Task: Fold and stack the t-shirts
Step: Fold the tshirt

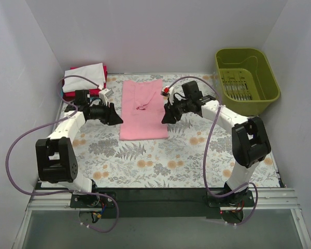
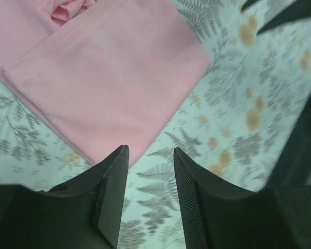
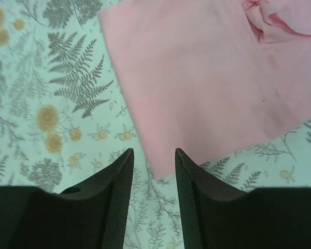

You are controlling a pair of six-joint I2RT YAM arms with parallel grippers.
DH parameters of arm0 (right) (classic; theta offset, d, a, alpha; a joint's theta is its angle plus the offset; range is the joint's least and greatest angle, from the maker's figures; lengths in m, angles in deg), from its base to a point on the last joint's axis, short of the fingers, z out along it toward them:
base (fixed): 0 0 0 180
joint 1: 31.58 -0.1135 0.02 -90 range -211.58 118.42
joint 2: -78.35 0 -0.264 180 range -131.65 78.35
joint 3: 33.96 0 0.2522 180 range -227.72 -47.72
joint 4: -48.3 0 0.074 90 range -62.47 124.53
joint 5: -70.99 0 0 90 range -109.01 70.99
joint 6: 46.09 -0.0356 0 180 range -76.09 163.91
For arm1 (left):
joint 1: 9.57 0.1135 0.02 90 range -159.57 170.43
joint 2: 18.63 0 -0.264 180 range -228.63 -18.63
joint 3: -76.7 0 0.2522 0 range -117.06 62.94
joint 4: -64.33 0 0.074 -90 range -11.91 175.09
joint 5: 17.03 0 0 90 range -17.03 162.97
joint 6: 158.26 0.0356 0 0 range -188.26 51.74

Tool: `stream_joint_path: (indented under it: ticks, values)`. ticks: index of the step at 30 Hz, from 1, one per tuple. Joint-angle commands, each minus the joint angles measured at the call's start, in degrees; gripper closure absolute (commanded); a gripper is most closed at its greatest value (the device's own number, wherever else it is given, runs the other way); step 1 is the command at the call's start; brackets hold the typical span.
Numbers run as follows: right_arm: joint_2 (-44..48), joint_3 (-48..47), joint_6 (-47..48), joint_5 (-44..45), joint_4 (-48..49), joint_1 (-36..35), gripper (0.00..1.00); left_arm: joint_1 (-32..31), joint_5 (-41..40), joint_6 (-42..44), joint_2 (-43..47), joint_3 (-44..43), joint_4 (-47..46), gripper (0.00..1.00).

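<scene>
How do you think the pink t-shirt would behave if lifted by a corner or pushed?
Probably floppy: the pink t-shirt lies flat in folded layers, crumpled at its middle, so it would likely droop and unfold. Pushed, it would probably bunch rather than slide.

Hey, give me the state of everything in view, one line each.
Pink t-shirt: folded to a long rectangle, lying flat.
White t-shirt: folded, stacked on the red t-shirt.
Left gripper: open, empty.
Right gripper: open, empty.
Green basket: upright, looks empty.

Floral table cloth (image 1: pixel 160 161) — green basket (image 1: pixel 249 107) far right
</scene>
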Motion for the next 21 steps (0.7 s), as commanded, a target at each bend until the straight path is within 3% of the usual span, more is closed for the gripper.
stream_joint_path:
  ticks: [1,5,21]
  values:
    - [0.9,1.4,18.9,10.8,-3.5,-3.4,0.55,-0.5,-2.3,28.0,2.8,4.3,1.5,0.61]
    - [1.6,5.7,29.8,15.6,0.4,-5.9,0.5,-1.4,-3.9,38.2,4.0,8.6,0.0,0.6]
    - [0.9,11.5,36.0,16.7,0.6,-11.5,0.55,-5.6,-8.6,36.1,5.7,12.7,-4.2,0.6]
